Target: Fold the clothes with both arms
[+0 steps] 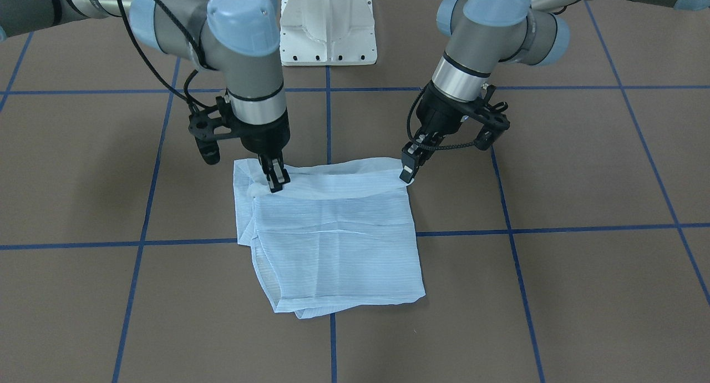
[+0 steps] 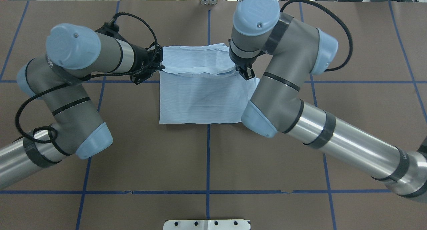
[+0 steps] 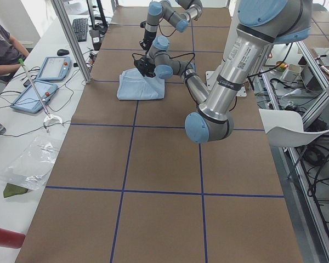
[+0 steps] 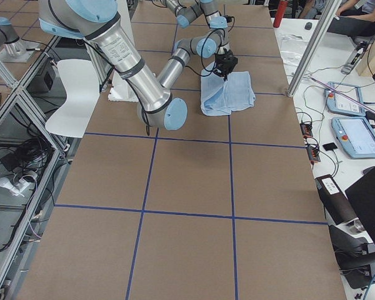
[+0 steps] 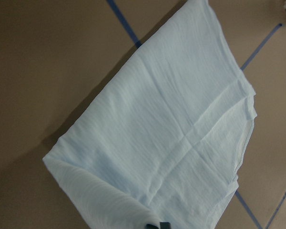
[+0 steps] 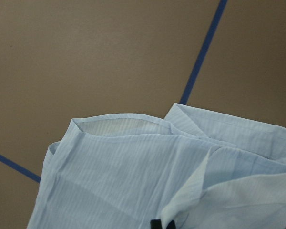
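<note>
The pale-blue striped shirt (image 1: pixel 333 238) lies folded into a rough rectangle on the brown table, also in the overhead view (image 2: pixel 200 96). My left gripper (image 1: pixel 407 172) is shut on one corner of the shirt's raised upper edge; it also shows in the overhead view (image 2: pixel 160 65). My right gripper (image 1: pixel 275 180) is shut on the same edge at the other corner, also in the overhead view (image 2: pixel 247 74). A band of cloth between them is lifted and slightly slack. Only the fingertips show in the left wrist view (image 5: pixel 156 225) and the right wrist view (image 6: pixel 162 224), closed on cloth. Collar and buttons are hidden.
The white pedestal base (image 1: pixel 327 33) stands behind the shirt. Blue tape lines (image 1: pixel 333 122) grid the brown table. An operators' bench with tablets (image 3: pixel 49 68) runs along the table's far side, with a metal post (image 4: pixel 312 47) beside it.
</note>
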`<action>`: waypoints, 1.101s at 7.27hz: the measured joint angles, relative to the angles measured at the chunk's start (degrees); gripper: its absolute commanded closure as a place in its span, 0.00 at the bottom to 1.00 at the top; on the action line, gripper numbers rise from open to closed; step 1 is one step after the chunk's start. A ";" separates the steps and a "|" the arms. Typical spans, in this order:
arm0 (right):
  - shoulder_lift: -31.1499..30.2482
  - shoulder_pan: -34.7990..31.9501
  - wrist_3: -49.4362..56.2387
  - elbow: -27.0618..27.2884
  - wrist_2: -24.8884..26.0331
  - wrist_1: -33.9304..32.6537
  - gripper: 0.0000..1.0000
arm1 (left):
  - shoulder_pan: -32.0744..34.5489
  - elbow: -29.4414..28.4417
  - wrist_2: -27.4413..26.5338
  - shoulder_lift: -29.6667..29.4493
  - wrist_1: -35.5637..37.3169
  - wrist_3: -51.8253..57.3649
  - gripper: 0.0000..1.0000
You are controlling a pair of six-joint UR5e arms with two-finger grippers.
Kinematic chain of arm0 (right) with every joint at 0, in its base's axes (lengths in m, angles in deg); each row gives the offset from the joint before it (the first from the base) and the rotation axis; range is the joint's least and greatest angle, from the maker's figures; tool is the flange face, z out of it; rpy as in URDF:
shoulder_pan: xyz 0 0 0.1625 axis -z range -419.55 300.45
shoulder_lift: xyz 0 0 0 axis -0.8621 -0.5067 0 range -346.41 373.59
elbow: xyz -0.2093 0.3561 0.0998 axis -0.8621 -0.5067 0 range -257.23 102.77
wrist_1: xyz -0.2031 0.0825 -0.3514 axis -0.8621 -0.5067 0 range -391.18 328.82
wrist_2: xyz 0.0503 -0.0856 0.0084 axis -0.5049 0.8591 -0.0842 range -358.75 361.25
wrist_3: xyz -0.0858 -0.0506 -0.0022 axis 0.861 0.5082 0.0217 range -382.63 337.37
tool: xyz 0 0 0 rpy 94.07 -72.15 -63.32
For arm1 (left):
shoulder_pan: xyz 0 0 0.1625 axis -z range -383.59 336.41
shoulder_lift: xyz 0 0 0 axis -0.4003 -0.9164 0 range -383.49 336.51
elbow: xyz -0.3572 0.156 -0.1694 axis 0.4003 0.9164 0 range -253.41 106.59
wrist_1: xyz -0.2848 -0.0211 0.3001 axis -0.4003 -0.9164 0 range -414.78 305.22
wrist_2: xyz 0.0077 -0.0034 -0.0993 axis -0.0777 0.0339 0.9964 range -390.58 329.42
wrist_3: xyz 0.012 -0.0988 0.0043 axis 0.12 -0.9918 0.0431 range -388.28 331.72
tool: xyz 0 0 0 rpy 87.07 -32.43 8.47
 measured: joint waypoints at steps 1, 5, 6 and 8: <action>2.48 -1.36 2.56 -6.05 -0.85 2.09 1.00 | 0.89 -4.61 0.00 -1.82 -2.44 0.31 1.00; 7.41 -3.09 10.46 -21.79 -1.49 10.70 0.00 | 3.53 -24.07 -0.43 -8.24 -14.49 4.35 0.25; 7.96 -3.96 13.59 -25.30 -2.30 14.12 0.00 | 4.47 -27.88 -0.52 -9.29 -17.27 6.34 0.25; 9.28 -8.20 20.41 -29.88 -6.58 17.65 0.00 | 7.42 -31.30 -0.53 -11.00 -19.01 9.84 0.23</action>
